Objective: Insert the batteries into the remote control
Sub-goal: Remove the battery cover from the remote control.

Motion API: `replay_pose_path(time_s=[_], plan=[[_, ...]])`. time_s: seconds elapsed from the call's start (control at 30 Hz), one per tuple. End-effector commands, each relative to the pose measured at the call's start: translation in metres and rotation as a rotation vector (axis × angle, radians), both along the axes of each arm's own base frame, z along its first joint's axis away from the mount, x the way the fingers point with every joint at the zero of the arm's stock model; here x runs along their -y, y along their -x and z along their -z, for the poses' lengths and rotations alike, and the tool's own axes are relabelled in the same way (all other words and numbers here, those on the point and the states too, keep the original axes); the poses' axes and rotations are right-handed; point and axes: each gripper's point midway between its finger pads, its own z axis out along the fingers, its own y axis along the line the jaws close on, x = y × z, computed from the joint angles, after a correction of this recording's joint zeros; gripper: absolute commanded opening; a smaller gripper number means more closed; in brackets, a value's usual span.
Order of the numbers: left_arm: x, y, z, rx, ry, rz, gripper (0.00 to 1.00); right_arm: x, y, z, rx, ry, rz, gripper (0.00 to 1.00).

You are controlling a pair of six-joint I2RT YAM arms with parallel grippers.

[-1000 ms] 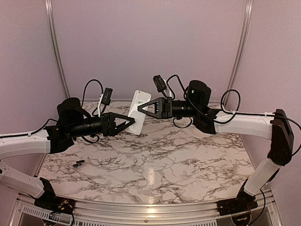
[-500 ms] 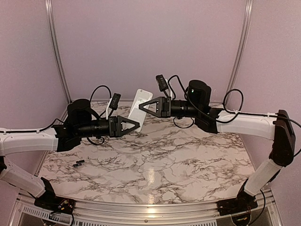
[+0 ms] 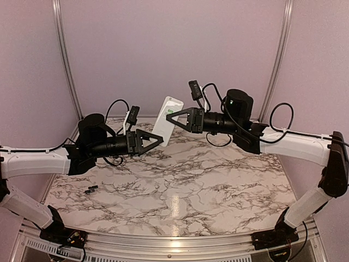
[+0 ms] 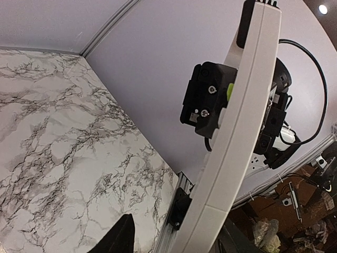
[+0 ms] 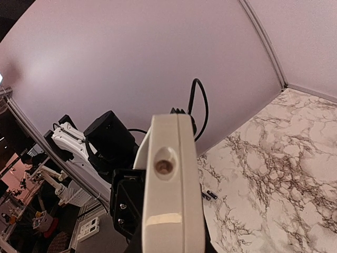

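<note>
R gripper (image 3: 172, 117) jaws are closed flat on the remote control (image 3: 165, 123) near its upper half, holding it up in the air, tilted, well above the marble table (image 3: 207, 185). In the R wrist view the remote (image 5: 171, 211) is seen end-on and fills the centre, w/ the pads hidden under it. L gripper (image 3: 155, 142) sits at the remote's lower end w/ jaws part open. In the L wrist view one of the left fingers (image 4: 120, 238) is well off to the side of the white edge (image 4: 237, 132) and a dark bit shows on the other side, so the end looks to lie btwn the jaws - can't tell if either pad touches it. I'd call L empty, not gripping. Further out, the batteries (image 3: 91, 190) lie side by side on the table near the L arm, far from both grippers; they also show as two tiny dark sticks in the R wrist view (image 5: 209, 195). Progress, as a judgement: early. Remote is lifted and presented btwn the arms, but no battery is picked up, none is in. A seam runs across the lower part of the remote's edge in the L wrist view, prob. the cover line - cover looks shut, though the back face isn't clearly shown. Left to do: get the cover off, fetch each battery, seat both, close up.
</note>
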Motion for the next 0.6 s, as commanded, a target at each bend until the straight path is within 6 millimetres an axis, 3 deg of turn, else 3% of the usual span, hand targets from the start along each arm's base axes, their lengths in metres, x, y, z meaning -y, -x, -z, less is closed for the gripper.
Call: replay_pose_path(time_s=[0.0,0.3,0.57], plan=[[-0.0023,-0.0085,0.0010,-0.039,0.032,-0.026,0.53,0.0053,0.0056,-0.0166,0.051,-0.029,0.004,0.00],[0.0015,-0.0110,-0.0013,-0.078,0.069,-0.017,0.57,0.0045,0.0033,-0.0141,0.053,-0.024,0.014,0.00],[0.0019,-0.0179,0.0060,-0.122,0.065,-0.045,0.39,0.0059,0.0014,-0.0118,0.058,-0.014,0.032,0.00]])
